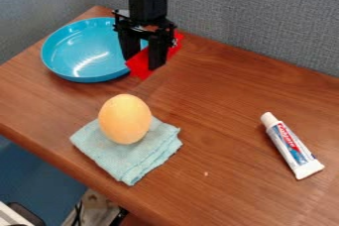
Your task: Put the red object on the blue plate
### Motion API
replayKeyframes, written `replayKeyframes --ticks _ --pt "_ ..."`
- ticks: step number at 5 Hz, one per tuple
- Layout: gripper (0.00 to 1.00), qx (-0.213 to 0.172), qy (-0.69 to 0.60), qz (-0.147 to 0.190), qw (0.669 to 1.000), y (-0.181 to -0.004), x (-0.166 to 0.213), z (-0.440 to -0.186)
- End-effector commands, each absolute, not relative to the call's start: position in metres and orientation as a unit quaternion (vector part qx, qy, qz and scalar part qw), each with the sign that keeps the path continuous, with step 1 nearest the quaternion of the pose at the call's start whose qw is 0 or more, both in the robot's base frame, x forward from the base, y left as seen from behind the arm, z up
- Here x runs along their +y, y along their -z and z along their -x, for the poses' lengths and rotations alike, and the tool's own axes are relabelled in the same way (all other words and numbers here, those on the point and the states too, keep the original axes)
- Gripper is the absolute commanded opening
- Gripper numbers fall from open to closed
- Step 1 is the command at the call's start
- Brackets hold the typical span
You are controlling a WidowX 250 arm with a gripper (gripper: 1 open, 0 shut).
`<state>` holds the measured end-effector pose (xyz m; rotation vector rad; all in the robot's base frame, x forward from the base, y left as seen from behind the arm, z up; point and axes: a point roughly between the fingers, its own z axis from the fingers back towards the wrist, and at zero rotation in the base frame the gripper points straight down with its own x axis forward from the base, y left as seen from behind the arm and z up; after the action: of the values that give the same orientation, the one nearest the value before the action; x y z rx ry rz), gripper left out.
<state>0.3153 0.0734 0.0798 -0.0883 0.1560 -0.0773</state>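
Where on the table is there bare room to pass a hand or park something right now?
Widest bare wood lies between the orange ball on its light blue cloth and the toothpaste tube. The front-left corner, below the blue plate, is bare too. It is crowded at the plate's right rim, where the gripper holds the red object.
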Motion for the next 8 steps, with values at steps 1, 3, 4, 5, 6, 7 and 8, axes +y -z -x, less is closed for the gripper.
replayKeyframes --ticks 1,3,4,5,6,7,8 --pt "0.0 0.018 0.03 0.031 0.999 -0.119 0.082 -0.322" --pt "0.0 0.017 0.028 0.031 0.999 -0.123 0.084 -0.323" --pt "0.0 0.015 0.026 0.031 0.999 -0.126 0.086 -0.323" --pt "0.0 0.014 0.025 0.031 0.999 -0.129 0.088 -0.323" --pt "0.0 0.012 0.021 0.029 0.999 -0.131 0.092 -0.322" --pt "0.0 0.011 0.016 0.028 0.999 -0.134 0.096 -0.321" --pt "0.0 0.01 0.015 0.027 0.999 -0.135 0.098 -0.321"
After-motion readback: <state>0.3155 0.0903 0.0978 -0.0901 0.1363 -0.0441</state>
